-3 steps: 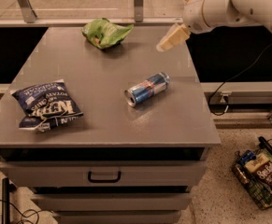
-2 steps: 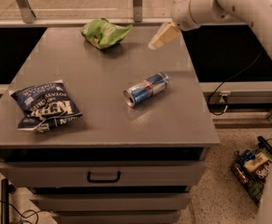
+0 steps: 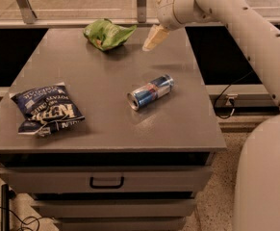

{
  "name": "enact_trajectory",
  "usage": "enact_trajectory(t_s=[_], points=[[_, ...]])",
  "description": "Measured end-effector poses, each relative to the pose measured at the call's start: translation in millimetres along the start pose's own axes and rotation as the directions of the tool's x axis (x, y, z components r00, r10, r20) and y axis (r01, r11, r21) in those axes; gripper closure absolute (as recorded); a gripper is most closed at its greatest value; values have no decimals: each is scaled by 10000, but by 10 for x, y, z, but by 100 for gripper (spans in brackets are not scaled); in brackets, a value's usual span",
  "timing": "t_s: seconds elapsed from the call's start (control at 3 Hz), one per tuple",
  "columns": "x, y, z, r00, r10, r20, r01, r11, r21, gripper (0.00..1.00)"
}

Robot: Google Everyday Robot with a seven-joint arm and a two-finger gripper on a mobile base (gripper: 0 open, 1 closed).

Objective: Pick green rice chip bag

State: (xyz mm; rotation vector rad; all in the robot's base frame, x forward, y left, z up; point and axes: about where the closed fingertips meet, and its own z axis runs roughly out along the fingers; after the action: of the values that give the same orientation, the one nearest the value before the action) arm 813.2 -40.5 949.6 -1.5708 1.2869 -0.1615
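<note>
The green rice chip bag [image 3: 107, 33] lies crumpled at the far edge of the grey table [image 3: 106, 129], lime green with a small orange patch. My gripper [image 3: 154, 15] hangs above the far right part of the table, just right of the bag and a little above it. It is open and empty. Its lower finger [image 3: 155, 36] points down toward the table beside the bag's right tip.
A blue and silver can [image 3: 150, 92] lies on its side in the middle right. A dark navy chip bag [image 3: 47, 109] lies at the front left. Drawers [image 3: 106, 182] are below the table front. My white arm [image 3: 255, 28] crosses the right side.
My gripper has moved left along the far edge and now sits close beside the green bag. The bag, can and navy bag have not moved.
</note>
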Motion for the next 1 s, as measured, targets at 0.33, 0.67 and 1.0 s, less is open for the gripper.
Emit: enact_trajectory(t_s=[0.33,0.67,1.0], points=[[-117,-2,175,9913,-1305,142,1297,9902,510,0],[-241,-25,390,9745,-2239,163,2203,9675,1241,0],[-319,-47,576,9622,-2724,-12,2678,9451,1871,0]])
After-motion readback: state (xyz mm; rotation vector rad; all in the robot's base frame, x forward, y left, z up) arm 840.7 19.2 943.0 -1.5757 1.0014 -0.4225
